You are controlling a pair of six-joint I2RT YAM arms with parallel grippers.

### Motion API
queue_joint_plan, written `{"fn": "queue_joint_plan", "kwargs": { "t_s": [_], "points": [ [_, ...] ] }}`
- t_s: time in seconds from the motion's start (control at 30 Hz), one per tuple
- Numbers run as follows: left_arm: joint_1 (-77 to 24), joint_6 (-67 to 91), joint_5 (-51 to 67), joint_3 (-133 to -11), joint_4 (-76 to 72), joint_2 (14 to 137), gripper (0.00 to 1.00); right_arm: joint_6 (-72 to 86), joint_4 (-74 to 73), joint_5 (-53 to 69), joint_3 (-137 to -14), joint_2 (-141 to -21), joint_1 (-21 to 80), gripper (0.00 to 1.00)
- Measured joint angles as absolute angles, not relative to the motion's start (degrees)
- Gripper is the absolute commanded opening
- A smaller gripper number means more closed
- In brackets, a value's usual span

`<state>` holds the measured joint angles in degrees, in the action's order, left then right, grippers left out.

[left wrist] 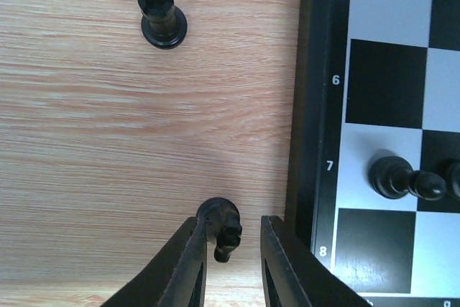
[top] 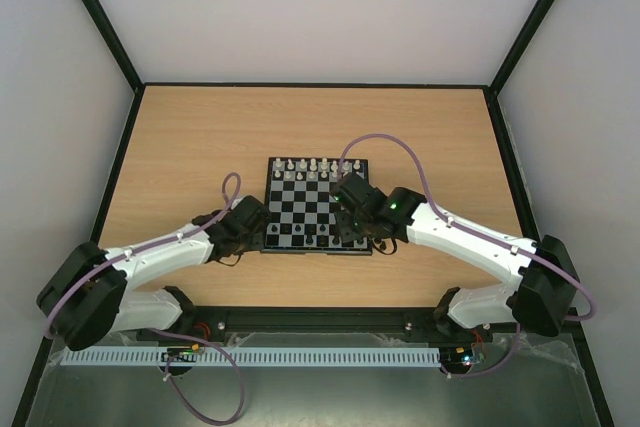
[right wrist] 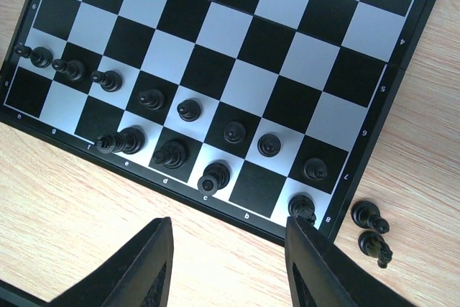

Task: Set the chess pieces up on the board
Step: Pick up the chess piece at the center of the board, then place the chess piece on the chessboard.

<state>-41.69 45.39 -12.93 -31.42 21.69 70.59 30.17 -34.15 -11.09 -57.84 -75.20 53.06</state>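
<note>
Left gripper (left wrist: 234, 225) is down at the table (left wrist: 108, 141), jaws narrow round a black knight (left wrist: 219, 222) just off the near-left corner of the board (left wrist: 309, 106). 1 finger touches it, but I can't tell if it's actually pinched. Right gripper (right wrist: 228, 225) hangs wide open and empty over the near edge. A black rook (left wrist: 164, 19) stands loose further up the left side, and 2 more black pieces (right wrist: 369, 215) sit off the right corner. On the board, 4 back-row pieces (right wrist: 214, 175) are placed and 4 squares are bare, with all 8 black pawns (right wrist: 188, 110) lined up ahead. White pieces (top: 310, 163) stand along the far edge, too small to count. I'd say black is 4 short. No box or tray in view.
</note>
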Motion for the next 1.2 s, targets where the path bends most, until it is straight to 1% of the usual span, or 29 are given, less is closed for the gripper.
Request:
{"fn": "queue_joint_plan", "kwargs": {
  "t_s": [0.07, 0.27, 0.3, 0.53, 0.67, 0.87, 0.97, 1.2],
  "points": [
    [-41.69, 45.36, -13.13, -31.42, 21.26, 71.48, 0.21, 30.02, -34.04, -10.96, -57.74, -75.20, 52.97, 0.44],
    [-41.69, 44.91, -13.52, -31.42, 20.38, 72.27, 0.04, 29.93, -33.50, -10.90, -57.25, -75.20, 52.86, 0.43],
    [-41.69, 45.01, -13.58, -31.42, 20.32, 72.27, 0.03, 29.93, -33.41, -10.87, -57.17, -75.20, 52.86, 0.43],
    [-41.69, 45.06, -14.06, -31.46, 20.64, 71.77, 0.02, 29.95, -33.12, -10.74, -56.27, -74.89, 52.84, 0.43],
    [-41.91, 45.17, -14.17, -32.36, 23.14, 69.54, 0.02, 29.95, -33.12, -10.74, -56.01, -74.17, 52.84, 0.43],
    [-45.67, 45.93, -14.74, -38.57, 27.38, 66.39, 0.02, 29.95, -33.12, -10.79, -55.94, -72.55, 52.84, 0.43],
    [-48.51, 46.85, -14.85, -41.10, 27.79, 67.20, 0.02, 29.95, -33.15, -10.79, -55.94, -72.18, 52.84, 0.43],
    [-53.01, 48.07, -15.00, -43.55, 27.81, 74.46, 0.03, 29.95, -33.19, -10.92, -55.92, -71.55, 52.82, 0.43]
  ]
}}
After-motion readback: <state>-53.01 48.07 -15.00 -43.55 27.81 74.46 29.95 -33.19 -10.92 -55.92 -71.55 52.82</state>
